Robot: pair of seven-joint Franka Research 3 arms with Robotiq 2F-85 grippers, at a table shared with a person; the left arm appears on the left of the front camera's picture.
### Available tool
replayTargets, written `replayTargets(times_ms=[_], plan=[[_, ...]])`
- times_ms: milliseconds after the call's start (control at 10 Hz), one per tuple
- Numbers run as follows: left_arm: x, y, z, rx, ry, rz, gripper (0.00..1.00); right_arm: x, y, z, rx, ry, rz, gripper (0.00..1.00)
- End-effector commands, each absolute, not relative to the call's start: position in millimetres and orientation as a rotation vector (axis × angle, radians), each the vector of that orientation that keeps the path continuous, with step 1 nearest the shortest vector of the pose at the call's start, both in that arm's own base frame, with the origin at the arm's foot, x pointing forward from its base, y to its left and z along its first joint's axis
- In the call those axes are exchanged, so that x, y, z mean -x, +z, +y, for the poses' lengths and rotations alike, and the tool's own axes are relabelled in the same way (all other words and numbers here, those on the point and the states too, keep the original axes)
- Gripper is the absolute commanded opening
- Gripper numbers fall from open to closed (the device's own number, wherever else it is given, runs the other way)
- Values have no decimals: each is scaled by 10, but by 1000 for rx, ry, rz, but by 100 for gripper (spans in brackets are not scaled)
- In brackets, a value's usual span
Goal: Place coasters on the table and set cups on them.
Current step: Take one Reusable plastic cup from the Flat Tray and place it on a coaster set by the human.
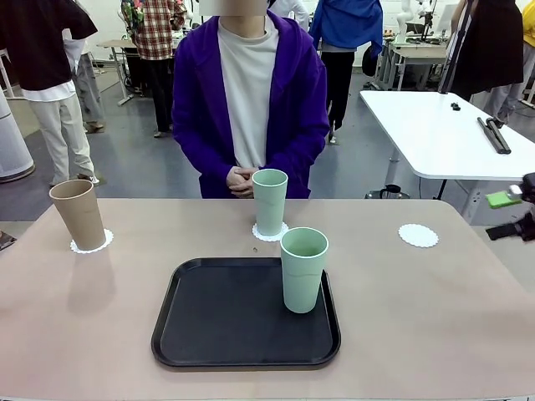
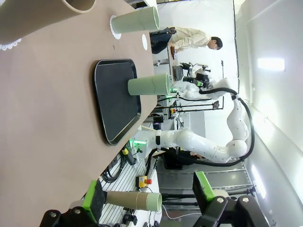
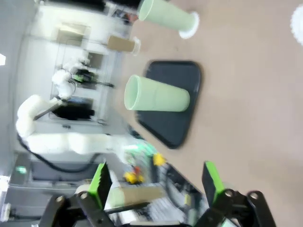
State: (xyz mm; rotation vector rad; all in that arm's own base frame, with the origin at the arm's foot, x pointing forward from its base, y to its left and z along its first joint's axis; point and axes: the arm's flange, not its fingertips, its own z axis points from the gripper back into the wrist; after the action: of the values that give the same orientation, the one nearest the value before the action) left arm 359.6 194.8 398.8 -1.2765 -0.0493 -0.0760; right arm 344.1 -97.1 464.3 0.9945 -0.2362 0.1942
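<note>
The left gripper (image 2: 149, 195) is seen with its jaws spread wide and nothing caught between them, and the right gripper (image 3: 156, 184) is likewise held fully apart and empty. In the front view just a green pad and a black part of the right gripper are glimpsed at the right edge, cut off by the frame. The right wrist view is smeared by blur, so fine detail is lost there. On the table (image 1: 435, 326), the tan cup (image 1: 78, 215) is stood upright on a coaster (image 1: 102, 243) at the left. One mint cup (image 1: 270, 202) is set on the middle coaster (image 1: 282, 233) at the far side, and the second mint cup (image 1: 303, 271) is found on the black tray (image 1: 217, 317), near its right rim. A third coaster (image 1: 418, 235) is seen bare at the right. Behind the table a person in a purple jacket (image 1: 201, 100) is seen with hands (image 1: 241, 179) clasped, and a white table (image 1: 435, 134) and grey floor (image 1: 150, 167) are made out beyond.
</note>
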Motion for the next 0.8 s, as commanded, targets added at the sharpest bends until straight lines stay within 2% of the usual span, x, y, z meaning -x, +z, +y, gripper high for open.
replayTargets(times_ms=[0,300,400,700], plan=[[-3579,3989,1963,1292,-87,-63,100,-3655,5057,-646,-689,398,-273,100],[-3579,3989,1963,1292,-87,-63,100,-3686,5519,61,-466,715,-301,100],[-3579,3989,1963,1292,-87,-63,100,-3660,5535,336,-410,842,-239,100],[-3579,3989,1963,1292,-87,-63,100,-3597,5294,953,-220,1010,-188,100]])
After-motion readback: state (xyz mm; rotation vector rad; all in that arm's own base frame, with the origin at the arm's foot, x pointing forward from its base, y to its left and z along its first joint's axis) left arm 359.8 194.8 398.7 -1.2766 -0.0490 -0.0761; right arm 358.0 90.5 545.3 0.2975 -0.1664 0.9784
